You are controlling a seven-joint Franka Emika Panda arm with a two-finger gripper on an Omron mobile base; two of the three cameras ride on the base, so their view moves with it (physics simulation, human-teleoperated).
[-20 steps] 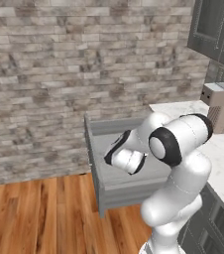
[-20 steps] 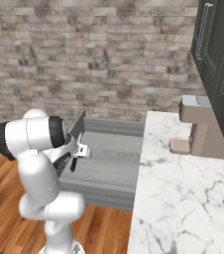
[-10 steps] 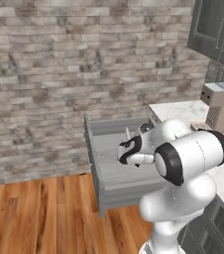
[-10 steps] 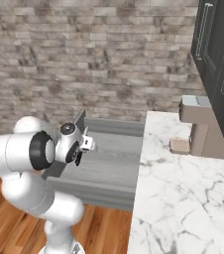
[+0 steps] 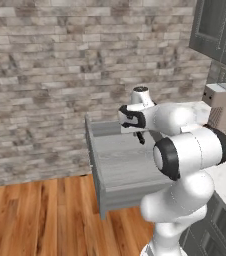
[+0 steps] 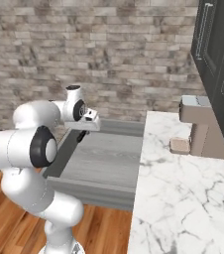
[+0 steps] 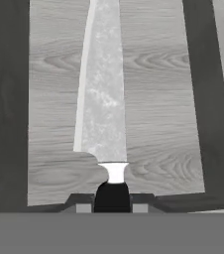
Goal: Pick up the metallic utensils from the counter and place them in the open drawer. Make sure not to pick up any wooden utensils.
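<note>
Knife (image 7: pixel 103 99): we see a black handle and silver blade, pointing out over the drawer floor.
Open drawer (image 5: pixel 116 170): pulled out, wide, shallow, grey inside.

Glossy white rounded arm (image 5: pixel 185 150), black joint rings.

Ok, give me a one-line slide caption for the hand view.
Gripper shut on the black-handled knife, silver blade pointing out over the open drawer's grey floor.

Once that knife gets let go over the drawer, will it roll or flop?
Probably neither: the knife has a broad, flat, straight blade, so it looks rigid and should lie flat. Held by its black handle in the pincer, it may skid slightly on the drawer's smooth floor.
</note>
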